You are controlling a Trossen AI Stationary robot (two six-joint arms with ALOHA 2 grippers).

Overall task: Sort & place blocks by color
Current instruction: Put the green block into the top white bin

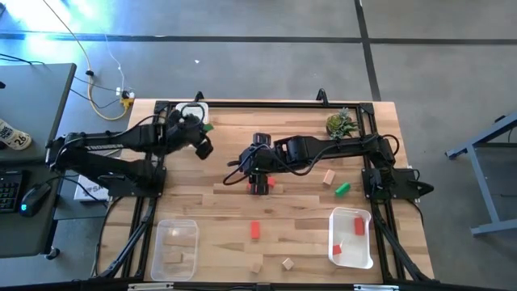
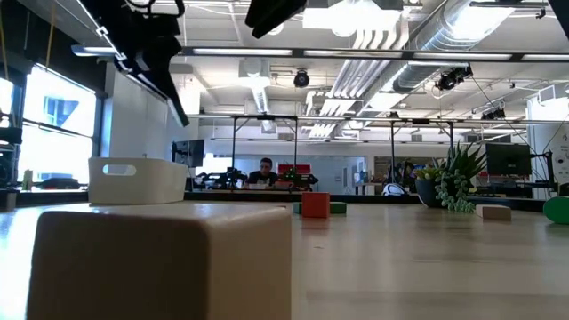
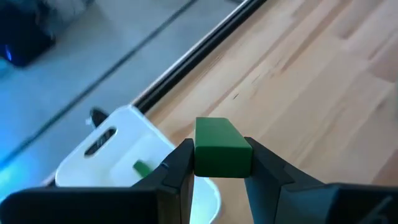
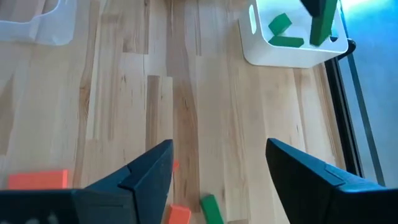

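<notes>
My left gripper (image 1: 205,139) is at the far left, over the near corner of the white tray (image 1: 192,111), and is shut on a green block (image 3: 221,148). The tray holds green blocks (image 4: 285,32). My right gripper (image 1: 258,184) is open and empty over the middle of the table. A red block (image 4: 179,214) and a green block (image 4: 210,208) lie on the wood just below it. Loose on the table lie a red block (image 1: 255,229), a green block (image 1: 342,188) and tan blocks (image 1: 329,177), (image 1: 287,263). My left gripper pinches the green block's two long sides (image 3: 196,163) between its two fingers. The block lies along the fingers, and its free end (image 3: 217,127) sticks out past the fingertips. It is lifted clear, above the white tray's rim (image 3: 155,140).
A clear tray (image 1: 176,246) with tan blocks stands at the near left. A white tray (image 1: 351,236) with red blocks stands at the near right. A small potted plant (image 1: 341,124) stands at the far right. A tan block (image 2: 160,258) fills the low view's foreground.
</notes>
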